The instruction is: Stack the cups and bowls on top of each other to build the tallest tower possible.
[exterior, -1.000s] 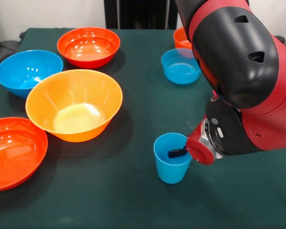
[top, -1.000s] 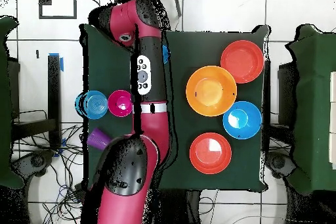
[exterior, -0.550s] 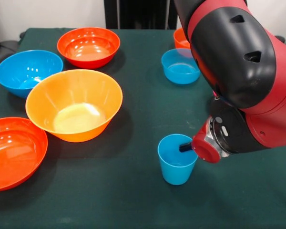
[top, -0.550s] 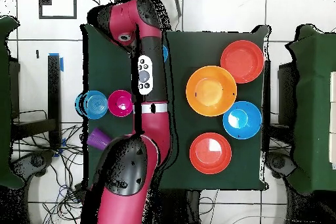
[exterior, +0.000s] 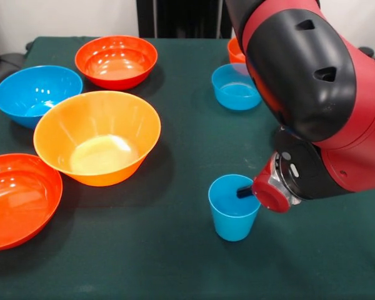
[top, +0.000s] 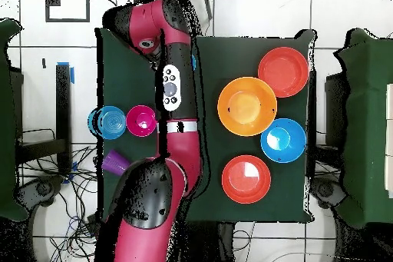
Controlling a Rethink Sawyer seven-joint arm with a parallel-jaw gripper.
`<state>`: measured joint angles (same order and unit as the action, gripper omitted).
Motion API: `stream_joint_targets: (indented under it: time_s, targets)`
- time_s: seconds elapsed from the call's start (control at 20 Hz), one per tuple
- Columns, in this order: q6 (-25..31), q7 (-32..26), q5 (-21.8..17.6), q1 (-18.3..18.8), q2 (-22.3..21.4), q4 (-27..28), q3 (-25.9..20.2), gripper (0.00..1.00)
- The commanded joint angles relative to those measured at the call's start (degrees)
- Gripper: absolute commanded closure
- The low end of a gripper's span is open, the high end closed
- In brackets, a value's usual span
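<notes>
The arm [exterior: 312, 94] bends low over the counter [exterior: 144, 250], its jaws [exterior: 244, 192] at the upright blue cup's [exterior: 233, 209] rim; their spread cannot be told. The cup looks empty.

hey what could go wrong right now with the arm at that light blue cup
1. The gripper reaches over the rim of the light blue cup, and how firm the grip is cannot be seen; the cup might slip or tip when lifted.
2. The bulky arm hangs close above the small blue bowl; a swing back could knock it.
3. The tower is not started: every bowl still sits apart, so the cup's landing spot matters.
</notes>
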<state>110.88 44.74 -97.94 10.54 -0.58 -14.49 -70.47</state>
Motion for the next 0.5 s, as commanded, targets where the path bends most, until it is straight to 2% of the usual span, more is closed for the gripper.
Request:
stream_joint_targets:
  time_s: [0.05,0.4,0.45,0.5]
  targets:
    - [-4.16,12.12,3.53,0.33,-1.2,-5.16,6.28,1.0]
    - [-4.31,12.62,5.72,-0.29,-1.33,-5.02,8.78,1.0]
    - [-4.34,12.69,6.1,-0.34,-1.4,-5.09,9.2,0.0]
    - [-4.4,12.91,6.55,-0.36,-1.53,-5.31,9.72,0.0]
